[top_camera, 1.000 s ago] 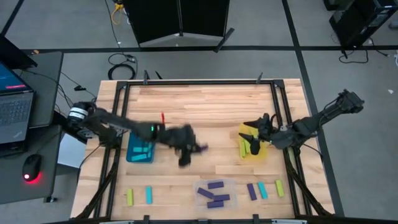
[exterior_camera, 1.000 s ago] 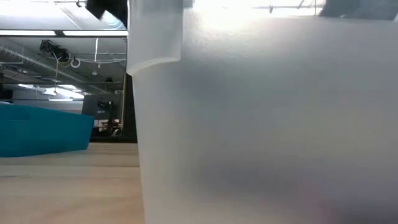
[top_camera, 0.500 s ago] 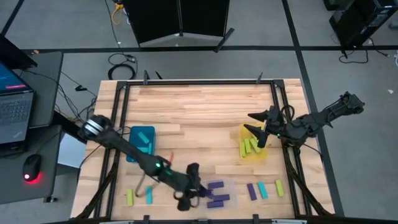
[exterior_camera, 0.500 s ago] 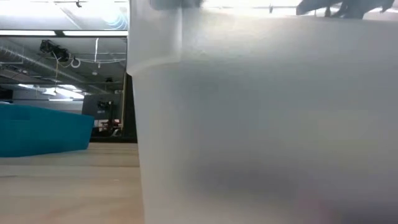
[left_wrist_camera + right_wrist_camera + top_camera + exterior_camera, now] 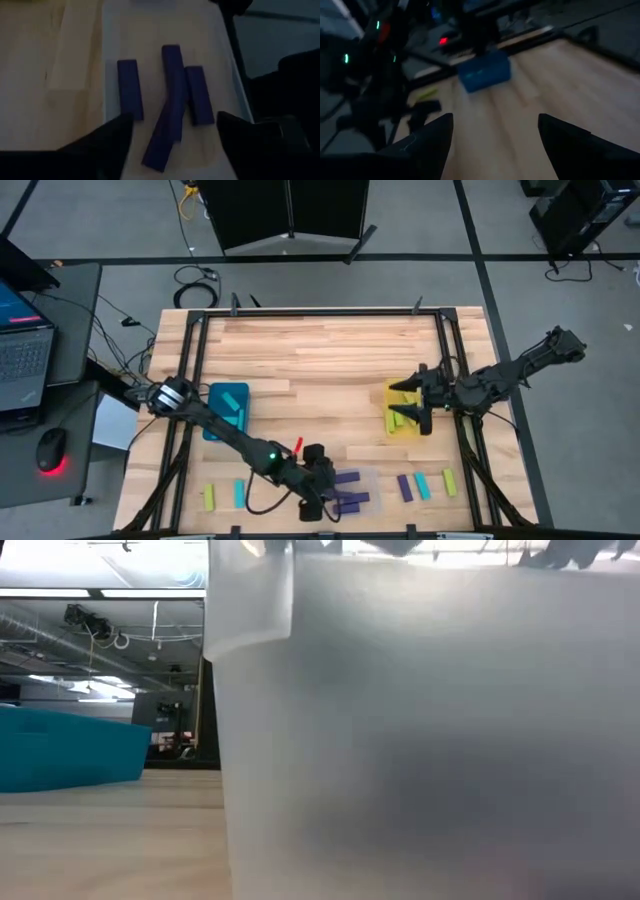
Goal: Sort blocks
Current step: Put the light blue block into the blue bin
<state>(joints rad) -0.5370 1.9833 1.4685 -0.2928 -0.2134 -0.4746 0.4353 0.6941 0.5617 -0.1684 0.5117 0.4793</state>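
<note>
Left gripper [image 5: 322, 502] hangs over the clear bin [image 5: 366, 476] at the surface's near edge, fingers spread wide and empty.
Purple blocks [image 5: 172, 97] sit loose inside that bin, right under it. Right gripper [image 5: 403, 403] hovers over the yellow bin [image 5: 390, 425], also open with nothing in it. Teal bin [image 5: 227, 413] is off to the left.

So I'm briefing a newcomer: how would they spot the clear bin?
Look along the table's front edge, near the middle. The clear bin sits there under the left gripper. Unlike the teal and yellow bins, it is see-through and holds purple blocks.
</note>
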